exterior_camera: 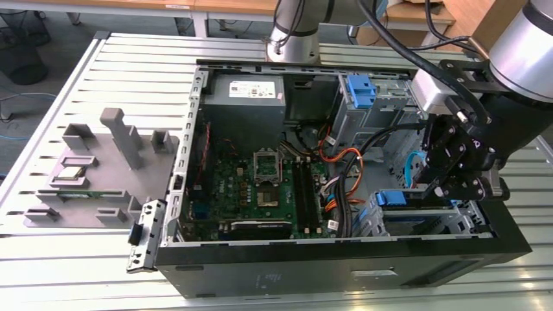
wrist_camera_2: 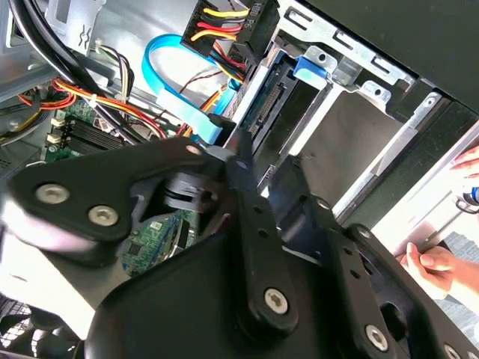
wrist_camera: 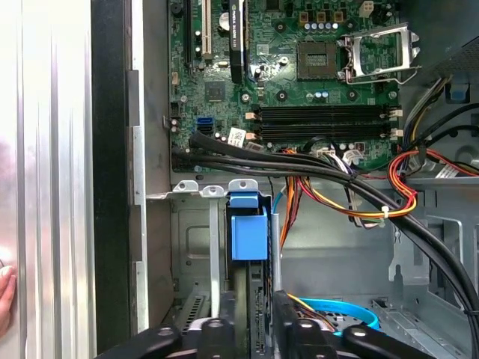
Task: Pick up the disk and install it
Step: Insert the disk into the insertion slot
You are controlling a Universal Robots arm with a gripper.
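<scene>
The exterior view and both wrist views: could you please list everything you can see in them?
table: one, silver, slatted, under everything
computer case: one, black, lying open on the table
motherboard: one, green, on the case floor
power supply: one, grey, case end by the arm's base
bracket: one, blue, bay on the exterior view's right of the power supply
disk: one, blue-framed, edge-on in the drive bay
cables: several, orange, red, yellow, black, across the case
fixture tray: one, grey, exterior view's left of the case
hand: at least one, at the table edge
robot arm: one, silver-black, above the case
claw: one, black, at the disk
</scene>
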